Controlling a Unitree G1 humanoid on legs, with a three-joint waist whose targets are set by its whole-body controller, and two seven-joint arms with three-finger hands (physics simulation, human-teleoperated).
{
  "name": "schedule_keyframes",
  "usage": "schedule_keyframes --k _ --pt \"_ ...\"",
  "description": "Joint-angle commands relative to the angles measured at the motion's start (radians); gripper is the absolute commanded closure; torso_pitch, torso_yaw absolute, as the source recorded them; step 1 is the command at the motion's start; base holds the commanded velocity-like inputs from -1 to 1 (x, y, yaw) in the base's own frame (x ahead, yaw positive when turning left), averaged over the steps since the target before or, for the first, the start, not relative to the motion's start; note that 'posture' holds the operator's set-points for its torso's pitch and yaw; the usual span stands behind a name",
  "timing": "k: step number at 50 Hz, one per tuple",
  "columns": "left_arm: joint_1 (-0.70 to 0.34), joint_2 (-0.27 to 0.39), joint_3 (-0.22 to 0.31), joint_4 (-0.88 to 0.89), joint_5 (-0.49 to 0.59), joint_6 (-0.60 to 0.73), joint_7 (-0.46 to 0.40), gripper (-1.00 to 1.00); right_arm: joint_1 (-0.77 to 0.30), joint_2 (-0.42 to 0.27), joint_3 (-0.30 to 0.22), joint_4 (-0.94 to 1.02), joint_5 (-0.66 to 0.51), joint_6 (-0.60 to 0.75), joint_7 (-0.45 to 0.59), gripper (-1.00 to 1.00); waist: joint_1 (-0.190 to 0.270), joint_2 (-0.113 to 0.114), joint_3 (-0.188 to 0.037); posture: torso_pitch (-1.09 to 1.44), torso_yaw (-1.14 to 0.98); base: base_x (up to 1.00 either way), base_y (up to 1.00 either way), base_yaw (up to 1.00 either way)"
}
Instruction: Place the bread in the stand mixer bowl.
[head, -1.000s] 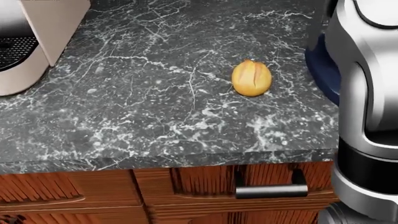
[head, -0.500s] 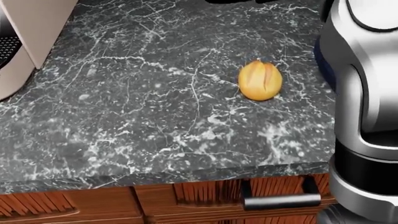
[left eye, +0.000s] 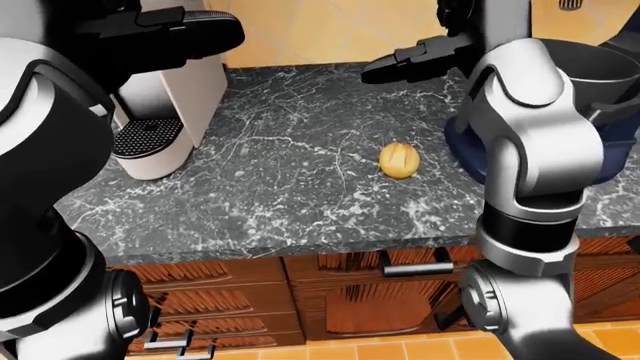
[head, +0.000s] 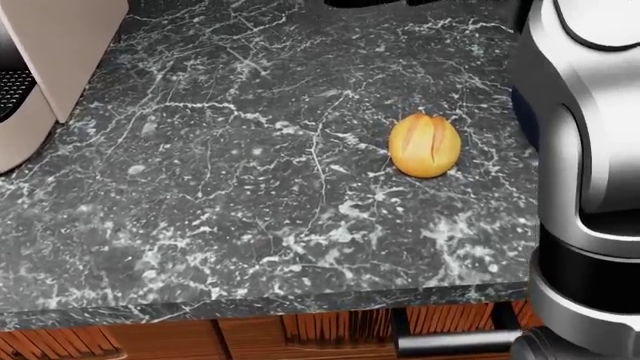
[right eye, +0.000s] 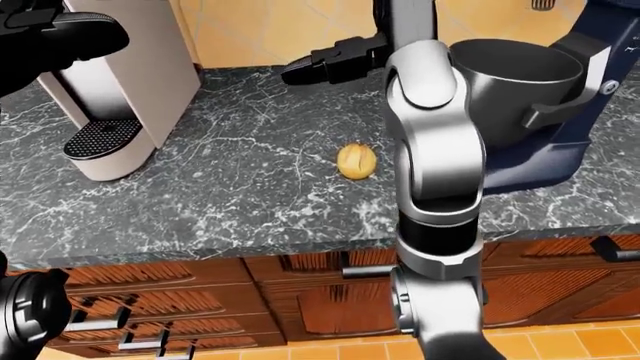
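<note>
The bread (head: 425, 145) is lying alone on the dark marble counter (head: 220, 195), a small oval roll with scored slashes along its golden top, sitting just to the left of the stand mixer (right eye: 560, 112) in the eye views and touching nothing else. It is probably going to handle as something light and a little springy, with a smooth rounded crust that could roll or squirt out of a pinch, so taking it across its short width, fingers coming down on either flank, is looking like the safer hold, and gently enough not to crush it. The stand mixer bowl (right eye: 515, 79) is standing open-topped near the roll. The right hand (left eye: 415, 61) is hovering above the counter, well apart from the roll, fingers stretched out and holding nothing. The left hand (left eye: 165, 34) is showing only as a dark shape over the coffee machine (left eye: 165, 112), and whether it is spread or clenched I cannot tell.
</note>
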Motion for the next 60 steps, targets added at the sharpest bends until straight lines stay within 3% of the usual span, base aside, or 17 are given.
schedule_keyframes --k 1,7,19,34,44,60 --pt "-0.027 0.013 0.014 -0.011 0.006 -0.026 -0.002 -1.0 -0.034 -0.017 -0.01 -0.021 -0.013 -0.009 0.016 -1.0 0.0 0.002 -0.028 0.0 0.0 0.0 0.0 0.0" --pt "-0.03 0.01 0.014 -0.014 0.003 -0.02 0.005 -1.0 -0.029 -0.055 0.042 -0.05 -0.095 0.085 0.1 -1.0 0.0 0.0 -0.026 0.0 0.0 0.0 0.0 0.0" --pt "-0.03 0.014 0.011 -0.008 0.003 -0.025 0.002 -1.0 0.012 -0.016 0.092 -0.006 -0.35 0.067 0.271 -1.0 0.0 0.005 -0.026 0.0 0.0 0.0 0.0 0.0" --pt "-0.028 0.009 0.013 -0.01 0.011 -0.022 -0.002 -1.0 0.075 0.066 0.104 0.068 -0.546 0.013 0.456 -1.0 -0.001 0.011 -0.033 0.0 0.0 0.0 0.0 0.0" --pt "-0.028 0.005 0.012 -0.008 0.018 -0.023 -0.007 -1.0 0.086 0.079 0.097 0.08 -0.64 0.02 0.522 -1.0 -0.001 0.012 -0.037 0.0 0.0 0.0 0.0 0.0" --pt "-0.025 -0.003 0.011 -0.008 0.032 -0.022 -0.016 -1.0 0.134 0.103 0.129 0.11 -0.883 0.012 0.671 -1.0 -0.005 0.014 -0.04 0.0 0.0 0.0 0.0 0.0"
